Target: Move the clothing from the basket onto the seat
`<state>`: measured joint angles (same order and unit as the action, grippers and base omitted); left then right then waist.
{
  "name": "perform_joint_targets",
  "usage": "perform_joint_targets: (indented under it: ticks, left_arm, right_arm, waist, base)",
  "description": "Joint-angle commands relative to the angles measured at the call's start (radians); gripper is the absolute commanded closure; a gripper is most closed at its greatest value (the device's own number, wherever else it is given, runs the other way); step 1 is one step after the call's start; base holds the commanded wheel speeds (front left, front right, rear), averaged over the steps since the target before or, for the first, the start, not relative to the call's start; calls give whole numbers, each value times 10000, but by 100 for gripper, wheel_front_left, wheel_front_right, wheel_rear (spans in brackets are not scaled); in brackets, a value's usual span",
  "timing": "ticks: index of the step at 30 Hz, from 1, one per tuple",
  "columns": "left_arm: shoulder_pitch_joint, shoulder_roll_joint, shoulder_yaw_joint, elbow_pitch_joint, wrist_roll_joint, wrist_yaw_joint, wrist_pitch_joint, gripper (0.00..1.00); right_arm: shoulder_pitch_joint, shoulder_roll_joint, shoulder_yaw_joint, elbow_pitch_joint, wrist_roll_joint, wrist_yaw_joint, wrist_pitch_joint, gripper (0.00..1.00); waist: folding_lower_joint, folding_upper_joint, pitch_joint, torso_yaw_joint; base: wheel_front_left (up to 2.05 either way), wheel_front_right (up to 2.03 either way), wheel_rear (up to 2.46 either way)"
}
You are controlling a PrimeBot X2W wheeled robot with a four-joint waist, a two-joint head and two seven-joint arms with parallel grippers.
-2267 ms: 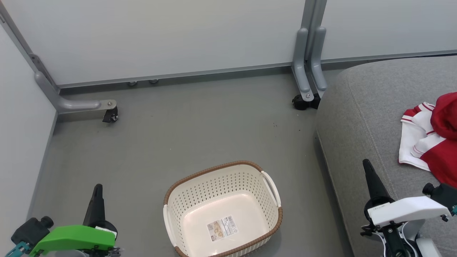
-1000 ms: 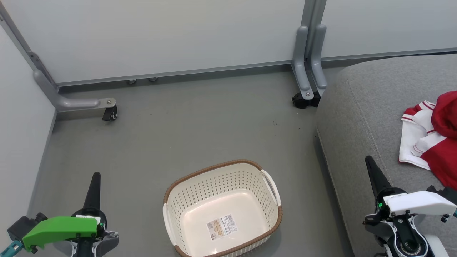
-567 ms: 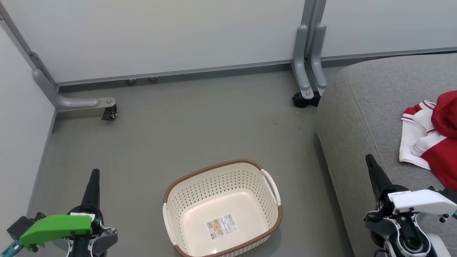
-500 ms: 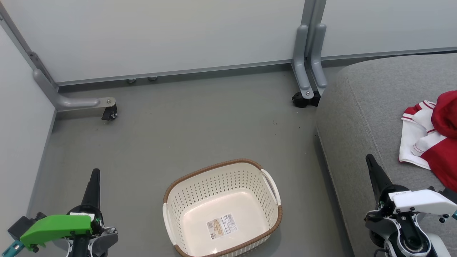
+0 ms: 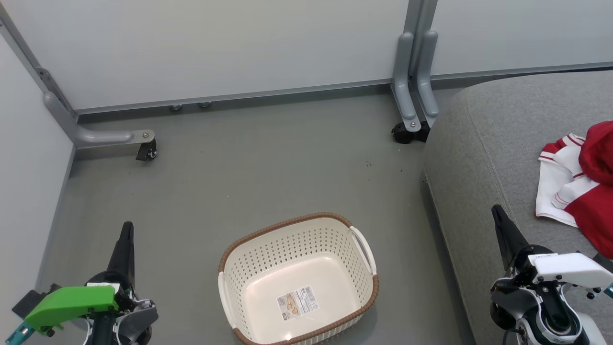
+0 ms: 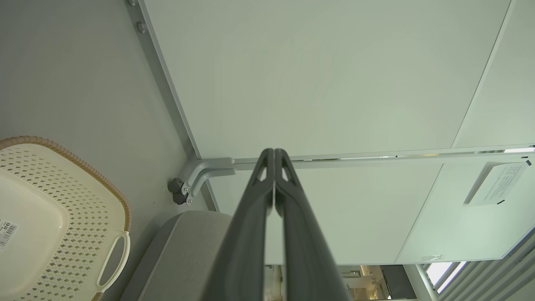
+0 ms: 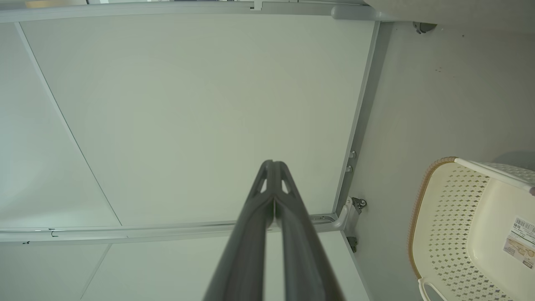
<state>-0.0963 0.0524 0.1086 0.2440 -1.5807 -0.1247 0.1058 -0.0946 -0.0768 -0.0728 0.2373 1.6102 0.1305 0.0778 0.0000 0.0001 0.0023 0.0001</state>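
Clothing: lies on seat, right edge of frame, apparently both pieces though cropped; basket, lower centre, empty; right gripper nearer, left gripper far, both clenched, empty.

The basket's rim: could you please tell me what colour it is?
Brown with a woven look, edging the cream-white basket; the head view shows it best.

A grey floor runs ahead of me to pale partition panels. A bent metal foot with a black caster juts from the left corner. Farther right, two grey legs stand on dark wheels.
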Motion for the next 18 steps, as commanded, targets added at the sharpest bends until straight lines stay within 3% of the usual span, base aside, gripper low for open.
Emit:
perform_joint_targets:
  ticks: [1, 18]
  left_arm:
    - [-192, -20, 72, 19, -221, -84, 78, 100]
    - [-184, -36, 85, 24, -331, -89, 122, 100]
  right_arm:
    - [-151, -13, -37, 48, 223, 4, 65, 100]
    - [-150, 43, -116, 87, 261, 4, 132, 100]
  waist:
    - [0, -1, 3, 0]
    - [0, -1, 8, -1]
  base:
    - [0, 0, 0]
    - [0, 0, 0]
